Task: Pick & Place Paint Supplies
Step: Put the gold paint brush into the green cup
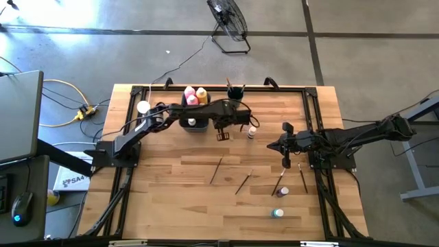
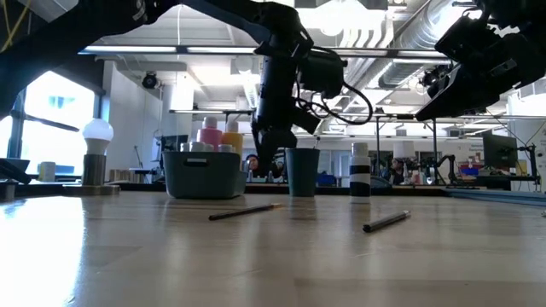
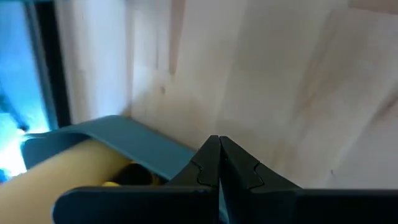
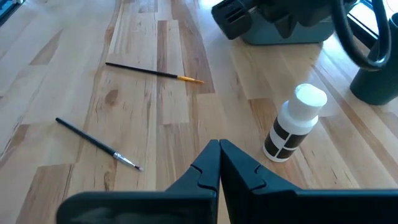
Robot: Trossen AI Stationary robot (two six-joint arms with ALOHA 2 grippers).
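Note:
A grey-blue bin (image 1: 195, 122) at the far middle of the table holds a pink (image 1: 191, 98) and a yellow squeeze bottle (image 1: 202, 94). A dark cup (image 1: 235, 92) with brushes stands beside it. My left gripper (image 1: 222, 135) hangs shut and empty just off the bin's near right corner (image 3: 134, 140), above the table (image 2: 269, 158). A white-capped bottle (image 4: 292, 127) stands to its right. Several paintbrushes (image 1: 216, 170) (image 1: 243, 182) (image 1: 280, 184) and two small bottles (image 1: 283, 192) (image 1: 277, 213) lie on the near half. My right gripper (image 1: 271, 145) waits shut above the right middle.
A white knob on a tan base (image 1: 143, 107) stands at the far left. Black frame rails (image 1: 312, 116) run along the table's sides. Bare wood (image 1: 171, 199) lies at the near left. A fan (image 1: 230, 20) stands on the floor beyond the table.

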